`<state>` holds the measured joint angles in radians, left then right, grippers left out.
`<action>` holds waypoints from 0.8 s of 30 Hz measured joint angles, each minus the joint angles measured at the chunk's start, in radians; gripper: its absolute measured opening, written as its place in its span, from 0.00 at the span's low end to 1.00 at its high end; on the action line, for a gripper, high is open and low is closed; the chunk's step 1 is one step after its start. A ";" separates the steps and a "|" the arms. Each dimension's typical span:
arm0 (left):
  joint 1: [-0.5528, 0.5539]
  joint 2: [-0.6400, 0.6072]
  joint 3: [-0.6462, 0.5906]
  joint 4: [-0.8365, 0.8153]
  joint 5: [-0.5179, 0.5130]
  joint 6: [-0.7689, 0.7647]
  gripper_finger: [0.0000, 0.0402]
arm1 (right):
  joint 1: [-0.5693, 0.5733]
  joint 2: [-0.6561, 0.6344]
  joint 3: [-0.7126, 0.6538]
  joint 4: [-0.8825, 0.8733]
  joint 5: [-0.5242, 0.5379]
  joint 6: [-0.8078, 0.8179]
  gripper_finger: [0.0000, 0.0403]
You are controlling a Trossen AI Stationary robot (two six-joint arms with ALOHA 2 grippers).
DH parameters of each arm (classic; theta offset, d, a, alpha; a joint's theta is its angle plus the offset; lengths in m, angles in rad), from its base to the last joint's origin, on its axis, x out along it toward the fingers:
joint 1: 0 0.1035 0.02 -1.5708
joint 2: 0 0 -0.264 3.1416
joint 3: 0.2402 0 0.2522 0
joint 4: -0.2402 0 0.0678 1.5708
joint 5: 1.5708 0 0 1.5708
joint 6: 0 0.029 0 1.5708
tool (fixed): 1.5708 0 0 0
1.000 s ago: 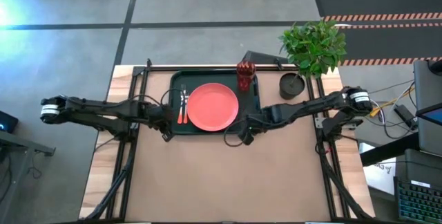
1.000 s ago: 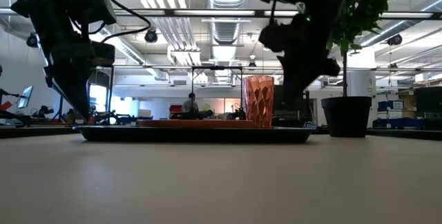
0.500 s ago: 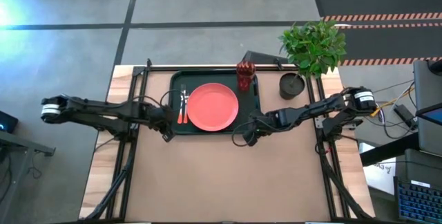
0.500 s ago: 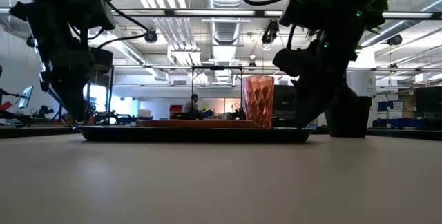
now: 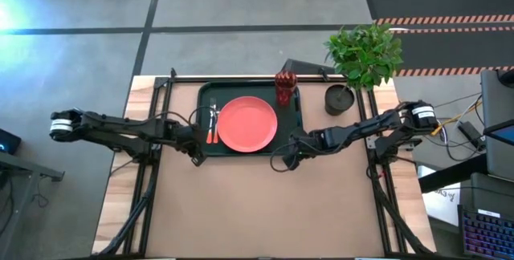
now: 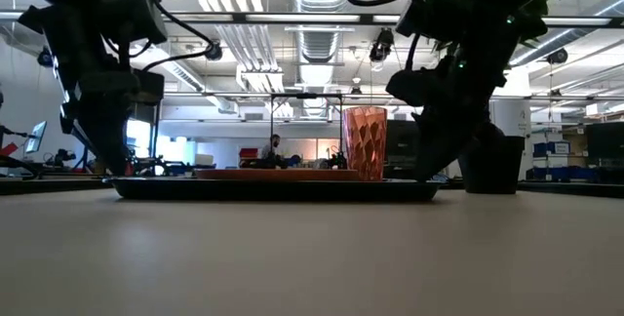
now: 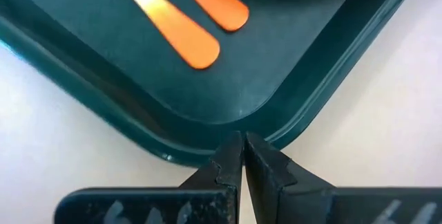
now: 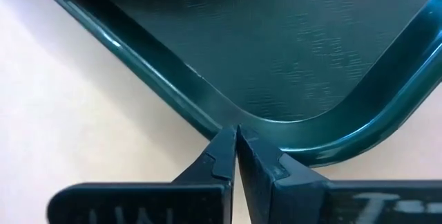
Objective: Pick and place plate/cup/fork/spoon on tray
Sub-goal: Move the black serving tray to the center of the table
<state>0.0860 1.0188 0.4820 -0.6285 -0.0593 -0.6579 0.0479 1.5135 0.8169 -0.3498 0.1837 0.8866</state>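
The dark green tray (image 5: 204, 91) lies on the table's far middle. The coral plate (image 5: 247, 123) sits flat in its centre. The red ribbed cup (image 5: 285, 87) stands upright in the tray's far right corner. The fork and spoon (image 5: 213, 123) lie side by side left of the plate, and their orange handle ends (image 7: 197, 44) show in the left wrist view. My left gripper (image 5: 195, 157) is shut at the tray's near left corner. My right gripper (image 5: 287, 162) is shut at the tray's near right corner. My left gripper has its shut fingertips (image 7: 235, 151) at the rim of the tray's near left corner (image 7: 207, 151), coming from the near side. I cannot tell whether they touch it. My right gripper has its shut fingertips (image 8: 226, 144) at the rim of the near right corner (image 8: 207, 124). I cannot tell whether they touch it.
A dark pot with a green plant (image 5: 339, 99) stands right of the tray, near the right arm. Bare brown table (image 5: 257, 212) spreads on the near side of the tray. The low view shows the room behind the table, with a person far off.
My right gripper has gone down, and now stands at the tray's near right corner. The tray and the things on it have not moved.
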 joint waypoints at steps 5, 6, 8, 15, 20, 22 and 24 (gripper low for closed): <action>0.000 0.010 0.000 0.021 -0.022 0.001 0.00 | -0.004 0.024 -0.002 0.012 0.023 -0.005 0.02; 0.000 0.015 0.000 0.019 -0.026 0.001 0.00 | -0.004 0.028 -0.003 0.020 0.023 -0.001 0.02; -0.001 0.029 0.000 0.019 -0.026 -0.011 0.00 | 0.000 0.040 -0.003 0.041 0.023 0.003 0.02; -0.042 0.098 0.003 0.033 -0.012 -0.069 0.00 | 0.062 0.052 -0.003 0.066 -0.033 0.055 0.02; -0.105 0.133 0.006 0.072 0.001 -0.120 0.00 | 0.126 0.052 -0.004 0.063 -0.042 0.093 0.02; -0.135 0.142 0.010 0.099 0.010 -0.148 0.00 | 0.143 0.052 -0.004 0.053 -0.041 0.110 0.02; -0.167 0.151 0.018 0.128 0.013 -0.186 0.00 | 0.154 0.051 -0.004 0.043 -0.034 0.121 0.02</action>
<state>-0.0807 1.1693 0.4998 -0.5006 -0.0467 -0.8439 0.2020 1.5646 0.8131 -0.3066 0.1499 1.0078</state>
